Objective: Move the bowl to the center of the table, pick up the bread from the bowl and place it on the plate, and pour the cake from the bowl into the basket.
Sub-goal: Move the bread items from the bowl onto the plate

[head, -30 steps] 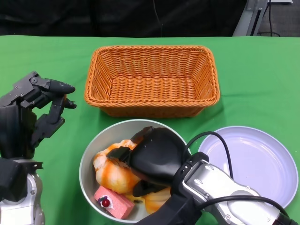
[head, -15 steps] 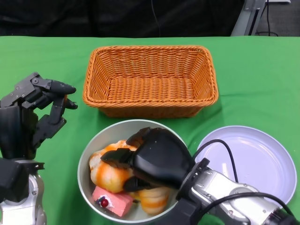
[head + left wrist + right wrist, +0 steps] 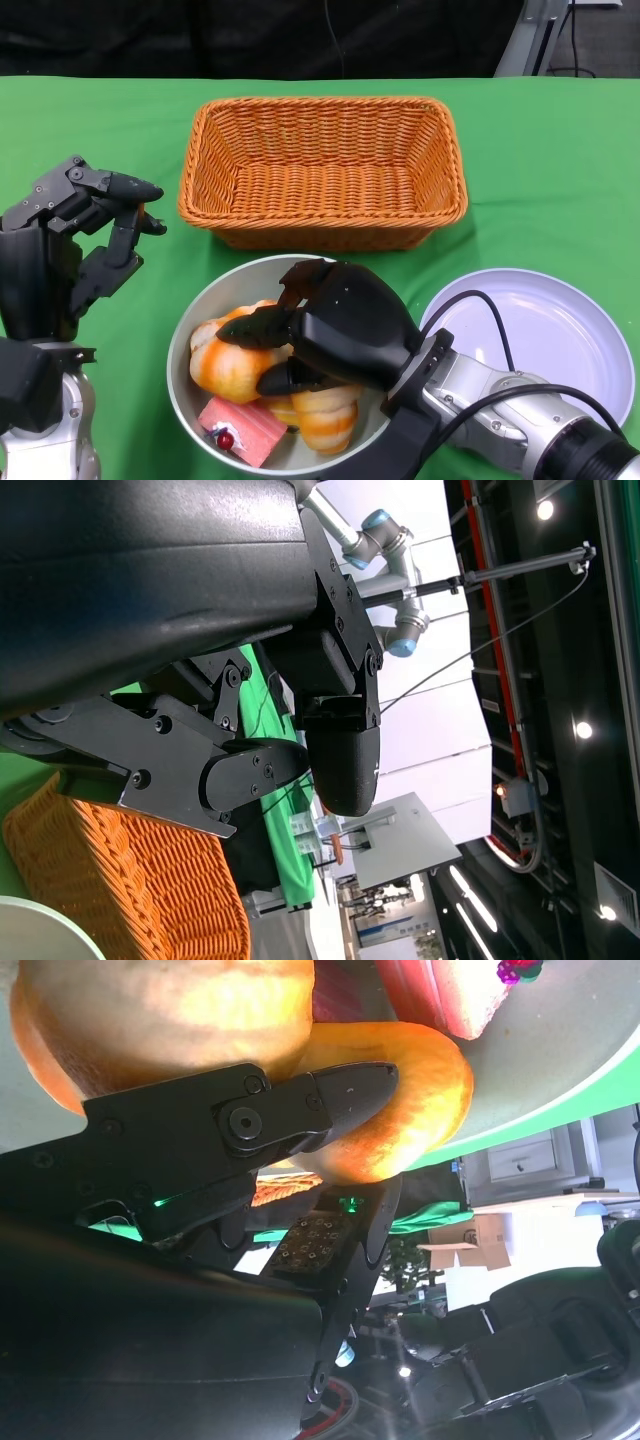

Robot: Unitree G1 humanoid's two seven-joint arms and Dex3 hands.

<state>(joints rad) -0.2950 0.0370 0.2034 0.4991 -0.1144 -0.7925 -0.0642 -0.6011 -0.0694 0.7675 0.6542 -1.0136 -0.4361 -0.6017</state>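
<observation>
The grey bowl (image 3: pixel 196 318) sits at the near middle of the table, in front of the basket. It holds orange bread (image 3: pixel 222 366), a second bread piece (image 3: pixel 326 420) and a pink cake (image 3: pixel 243 434) with a cherry. My right hand (image 3: pixel 340 325) reaches into the bowl, its fingers closing and lying on the bread without lifting it. In the right wrist view a finger (image 3: pixel 300 1120) presses along the bread (image 3: pixel 400 1090), with the cake (image 3: pixel 450 1000) beyond. My left hand (image 3: pixel 82 240) hovers left of the bowl, fingers bent shut, holding nothing.
An orange wicker basket (image 3: pixel 325 170) stands behind the bowl and shows in the left wrist view (image 3: pixel 120 880). A pale lilac plate (image 3: pixel 545 340) lies right of the bowl. The green cloth covers the table to its far edge.
My right hand has turned and partly closed its fingers, uncovering more of the bread. The bread has shifted slightly left in the bowl. The left hand has stayed put.
</observation>
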